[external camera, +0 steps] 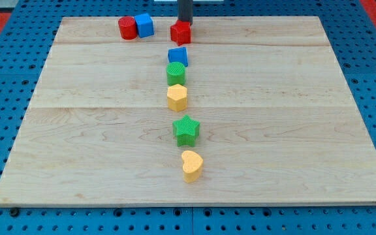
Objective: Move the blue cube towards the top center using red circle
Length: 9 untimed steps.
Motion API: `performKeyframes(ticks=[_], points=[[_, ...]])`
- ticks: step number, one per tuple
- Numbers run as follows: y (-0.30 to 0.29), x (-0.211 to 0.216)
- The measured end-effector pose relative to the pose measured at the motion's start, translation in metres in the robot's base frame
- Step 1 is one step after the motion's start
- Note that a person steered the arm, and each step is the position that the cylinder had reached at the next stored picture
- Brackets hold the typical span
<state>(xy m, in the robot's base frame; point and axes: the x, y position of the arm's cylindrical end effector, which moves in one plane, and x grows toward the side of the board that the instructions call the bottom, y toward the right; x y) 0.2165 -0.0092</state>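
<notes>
while the blue cube (145, 25) sits near the view's top edge, left of centre, the red circle (128, 28) rests touching its left face, so the pair already lines up for a push toward the view's right. my tip (185, 23) has no claw to open or close; it is a bare rod, and it stands at the top centre, right at the back of another red block (181, 32), apart from the pair and on the wrong side of it. the main risk, as i judge it, is that travelling over to the circle's left side drags this red block along or clips the cube. a push off the circle's centre line could let the round piece roll past the cube's corner and slip toward the board's (292, 130) top rim. pushing too far would drive the cube into the red block, or nudge the second blue block (178, 56) heading the column of green (175, 72) and yellow (177, 97) pieces below.
</notes>
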Motion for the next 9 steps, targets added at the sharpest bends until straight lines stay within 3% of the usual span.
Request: performKeyframes(ticks=[1,4,5,6,7,8,9], points=[[0.002,0.018],[-0.129,0.048],[-0.163,0.043],[-0.111,0.031],[-0.123,0.023],[-0.175,0.016],[-0.180,-0.009]])
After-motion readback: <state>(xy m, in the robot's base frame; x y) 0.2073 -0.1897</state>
